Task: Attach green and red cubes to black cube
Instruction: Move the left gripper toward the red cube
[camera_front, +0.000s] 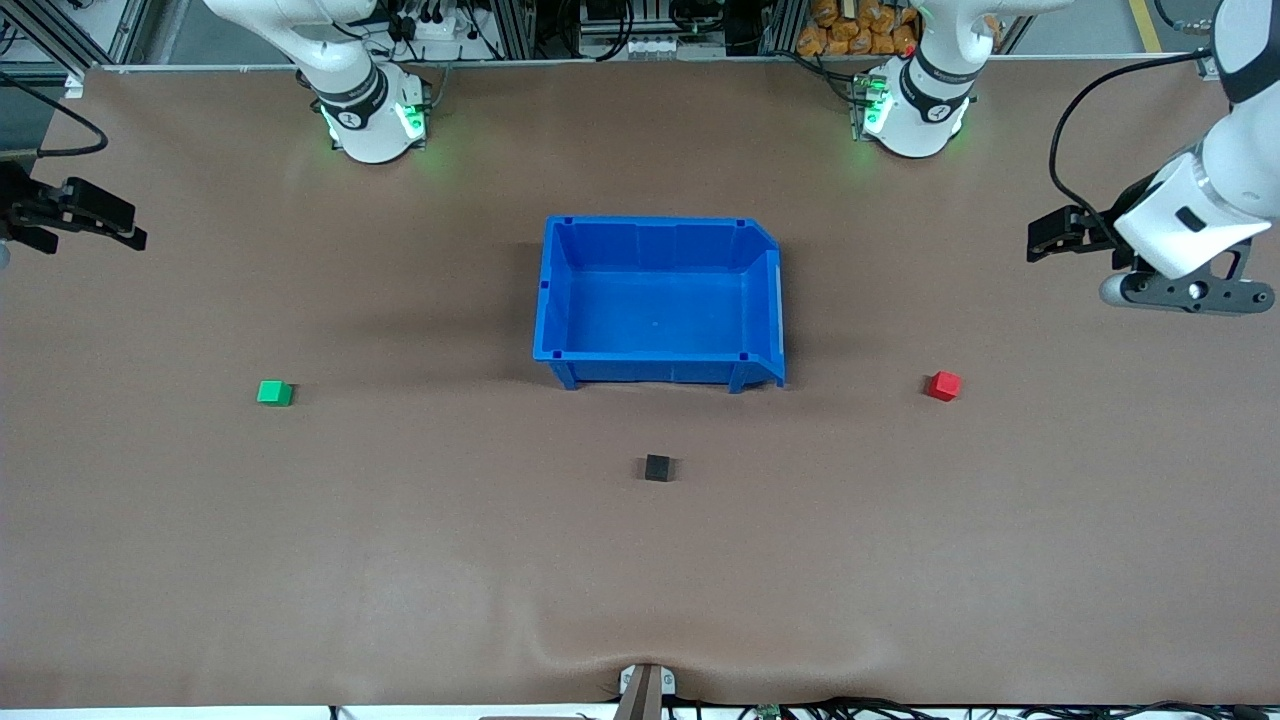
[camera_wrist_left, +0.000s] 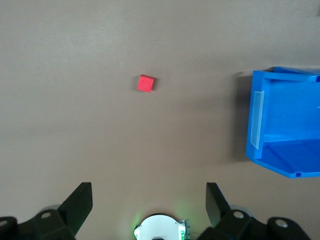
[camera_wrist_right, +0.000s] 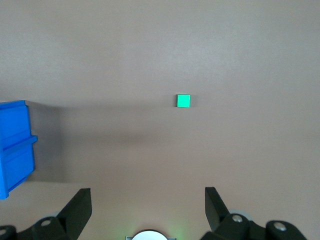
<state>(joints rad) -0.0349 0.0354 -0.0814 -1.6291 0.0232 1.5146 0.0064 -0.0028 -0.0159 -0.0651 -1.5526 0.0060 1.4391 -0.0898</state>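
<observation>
Three small plain cubes lie well apart on the brown surface (camera_front: 400, 560): bright green (camera_front: 274, 393), bright red (camera_front: 943, 385), matte black (camera_front: 657, 467) nearest the camera. The left pincer (camera_wrist_left: 149, 200) and right pincer (camera_wrist_right: 148, 202) hover wide and empty; a slightly off-centre close could knock such small cubes aside.

White arms — black claws, green-lit bases, black cables.

green cube (camera_front: 273, 393), red cube (camera_front: 943, 385), black cube (camera_front: 657, 467), blue bin (camera_front: 560, 290), brown table (camera_front: 400, 560)

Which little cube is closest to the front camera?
The black cube. It sits lower in the front view than the green cube and the red cube, in front of the blue bin.
</observation>
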